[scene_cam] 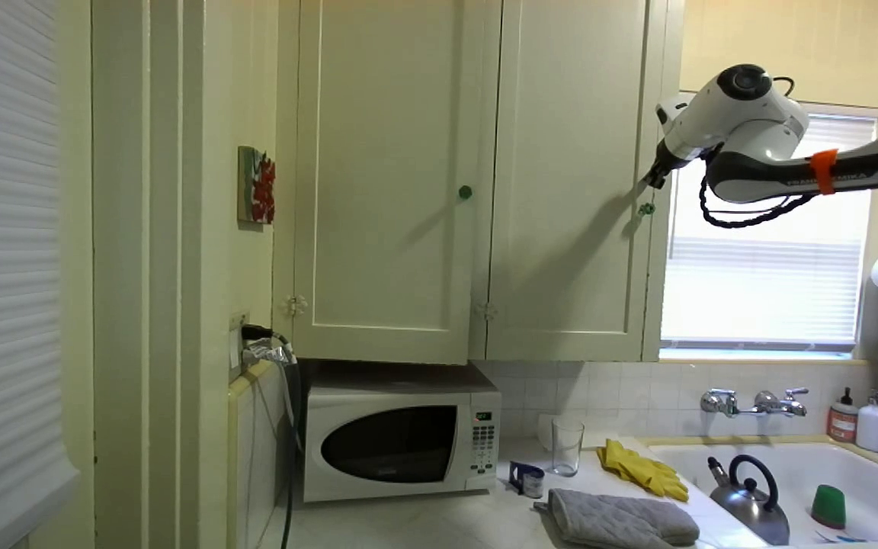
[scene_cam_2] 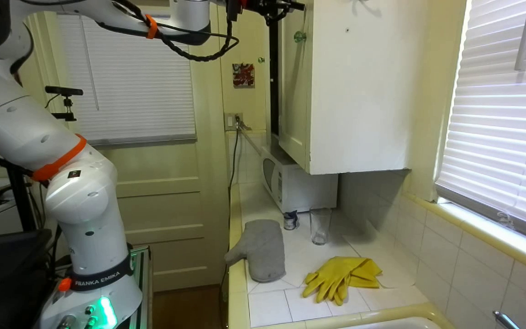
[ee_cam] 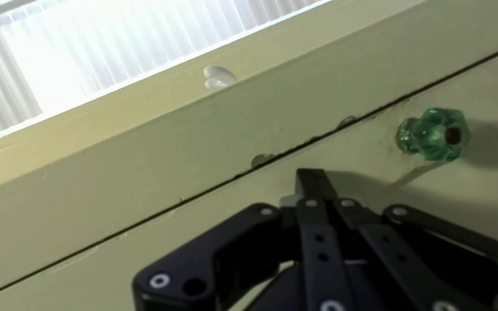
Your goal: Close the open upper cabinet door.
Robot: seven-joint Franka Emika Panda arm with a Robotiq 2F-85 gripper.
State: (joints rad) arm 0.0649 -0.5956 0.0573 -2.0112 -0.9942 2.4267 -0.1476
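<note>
The upper cabinet door [scene_cam: 561, 114] is the tall cream door beside the window. It also shows edge-on in an exterior view [scene_cam_2: 292, 114] and fills the lower part of the wrist view [ee_cam: 119, 268]. It sits in its frame, with only a thin dark seam along its knob-side edge. Its green glass knob [scene_cam: 645, 209] is right of the fingertips in the wrist view [ee_cam: 437, 134]. My gripper [ee_cam: 314, 175] is shut and empty, fingertips together at the door face near the seam. In both exterior views it is just above the knob [scene_cam: 648, 181] [scene_cam_2: 299, 5].
The wider cream door [scene_cam: 386, 152] stands slightly ajar over the microwave [scene_cam: 401, 435]. A glass [scene_cam: 567, 448], grey mitt [scene_cam: 618, 518] and yellow gloves [scene_cam: 641, 471] lie on the counter. A window [scene_cam: 767, 267] and sink with a kettle [scene_cam: 751, 507] are beside the cabinet.
</note>
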